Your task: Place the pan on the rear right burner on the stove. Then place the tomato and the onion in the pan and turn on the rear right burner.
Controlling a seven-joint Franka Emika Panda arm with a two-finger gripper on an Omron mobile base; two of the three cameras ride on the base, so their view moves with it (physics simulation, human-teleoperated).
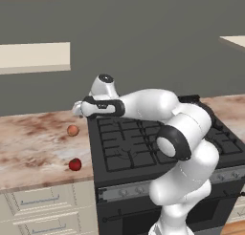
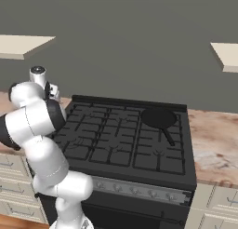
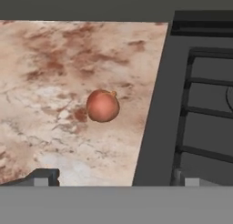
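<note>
- Jaws stand wide apart on my gripper [image 3: 113, 182], grasping nothing, above the onion [image 3: 103, 106].
- I see the onion on the marbled counter [image 1: 33, 143], left of the stove [image 2: 125, 135].
- Tomato [image 1: 74, 164] lies nearer the counter's front edge.
- Pan [image 2: 159, 118] seems to rest on the rear right burner [image 2: 165, 112].

Red tomato [image 1: 74, 164], orange-tan onion [image 3: 103, 105], seemingly matte-black pan [image 2: 159, 117], red-veined counter [image 3: 54, 73].

one pan [image 2: 158, 117], one tomato [image 1: 74, 164], one onion [image 3: 103, 105], one stove [image 2: 116, 153]
</note>
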